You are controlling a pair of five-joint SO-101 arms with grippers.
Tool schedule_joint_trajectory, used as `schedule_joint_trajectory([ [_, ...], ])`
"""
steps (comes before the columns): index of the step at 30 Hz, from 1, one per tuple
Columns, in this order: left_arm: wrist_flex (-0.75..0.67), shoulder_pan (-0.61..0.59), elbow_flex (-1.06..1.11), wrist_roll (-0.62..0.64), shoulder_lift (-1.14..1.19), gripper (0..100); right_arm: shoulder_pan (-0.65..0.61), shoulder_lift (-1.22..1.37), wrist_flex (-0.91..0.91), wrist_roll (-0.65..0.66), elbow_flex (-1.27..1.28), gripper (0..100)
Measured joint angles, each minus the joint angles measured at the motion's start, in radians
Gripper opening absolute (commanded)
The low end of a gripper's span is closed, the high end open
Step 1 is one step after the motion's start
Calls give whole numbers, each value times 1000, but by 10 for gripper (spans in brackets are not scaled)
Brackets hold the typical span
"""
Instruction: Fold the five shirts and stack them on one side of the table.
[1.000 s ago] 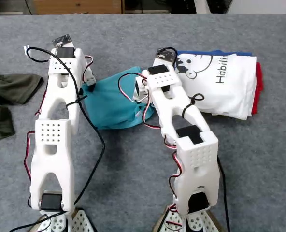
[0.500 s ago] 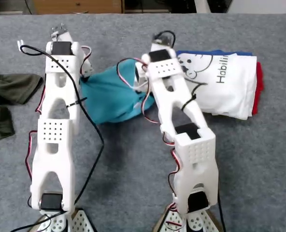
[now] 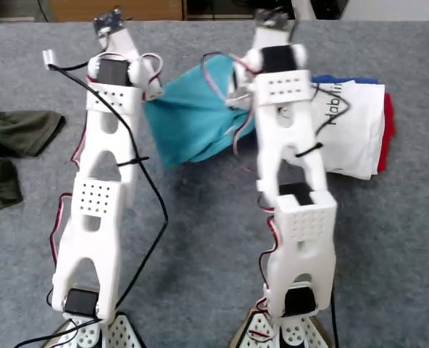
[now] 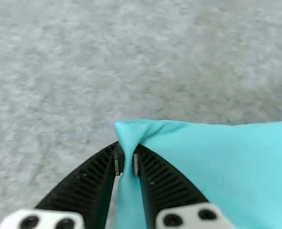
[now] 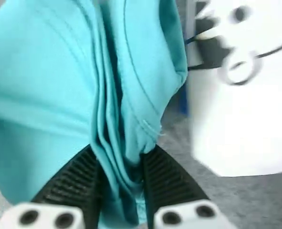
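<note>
Both arms stretch long up the high view. The left arm (image 3: 98,210) runs from the lower left corner to the upper left, tilted a little rightward. The right arm (image 3: 294,167) rises from bottom centre to the top, nearly straight.

The left gripper (image 4: 125,160) is closed almost completely, pinching a corner of the teal shirt (image 3: 193,123). The right gripper (image 5: 119,162) is clamped on a thicker bunch of the same shirt's folds (several layers sit between its fingers). The teal shirt spans between the two wrists in the upper centre.

To its right lies the folded stack (image 3: 352,138), white shirt on top. A dark green shirt (image 3: 11,145) lies crumpled at the left edge of the grey table (image 3: 200,239).
</note>
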Motion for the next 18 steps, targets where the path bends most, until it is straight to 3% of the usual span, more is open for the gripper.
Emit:
schedule_joint_trajectory([
  [7,-183,144,0,0,-37,19,184,0,12,46,-83,2],
  [18,-605,334,133,57,-34,21,470,0,12,46,-83,2],
])
